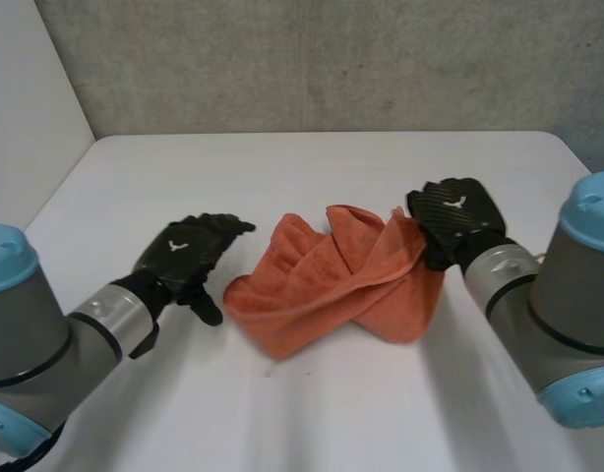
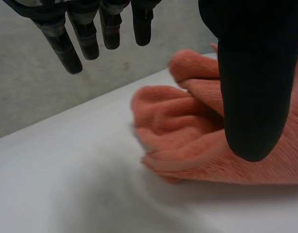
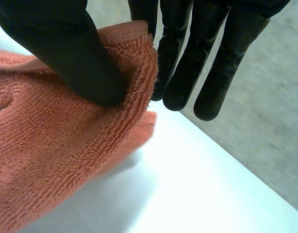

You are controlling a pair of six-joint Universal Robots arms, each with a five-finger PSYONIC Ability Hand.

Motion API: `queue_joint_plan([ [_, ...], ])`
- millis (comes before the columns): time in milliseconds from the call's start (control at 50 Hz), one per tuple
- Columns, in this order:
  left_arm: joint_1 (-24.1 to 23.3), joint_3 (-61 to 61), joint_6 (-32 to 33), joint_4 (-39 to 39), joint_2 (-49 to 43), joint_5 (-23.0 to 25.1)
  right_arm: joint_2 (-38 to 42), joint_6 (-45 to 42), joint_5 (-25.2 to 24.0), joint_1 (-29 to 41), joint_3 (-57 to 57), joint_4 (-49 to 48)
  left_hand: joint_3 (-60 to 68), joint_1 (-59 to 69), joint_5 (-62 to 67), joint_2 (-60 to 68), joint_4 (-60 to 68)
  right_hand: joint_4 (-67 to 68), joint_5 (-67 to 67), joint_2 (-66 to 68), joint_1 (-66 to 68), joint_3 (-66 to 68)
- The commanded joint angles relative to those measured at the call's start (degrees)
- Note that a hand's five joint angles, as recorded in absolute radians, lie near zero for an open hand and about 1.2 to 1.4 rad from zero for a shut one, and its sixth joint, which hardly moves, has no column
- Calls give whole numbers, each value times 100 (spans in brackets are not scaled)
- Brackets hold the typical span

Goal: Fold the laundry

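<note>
Arms with grey joints and light-blue caps come in at the near corners, the left arm (image 1: pixel 46 334) on one side and the right arm (image 1: pixel 568 295) on the other. The left hand (image 1: pixel 189 251) is over the white tabletop (image 1: pixel 312 167) just beside the near left end of the orange towel (image 1: pixel 322 285), apart from it, its fingers (image 2: pixel 66 46) straight and loosely spread. The towel lies crumpled in loose folds at the middle of the tabletop. At its far right edge, the right hand (image 1: pixel 457 211) pinches a raised fold of the terry cloth, with the thumb (image 3: pixel 81 58) pressing it against the straight fingers. Beyond the tabletop's far edge stands a grey concrete wall (image 1: pixel 332 59).
</note>
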Motion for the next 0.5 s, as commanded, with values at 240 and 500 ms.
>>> queue_joint_plan([
  [240,-277,791,1088,25,-1311,-4,-191,-8,-38,-736,588,-246,2129,2121,2000,2118,2142,1184,1404,1238,2429,1228],
  [500,-655,1037,772,394,-1716,22,-270,-8,-38,-973,729,-351,4908,4900,4779,4898,4921,1184,1404,1238,2429,1228],
])
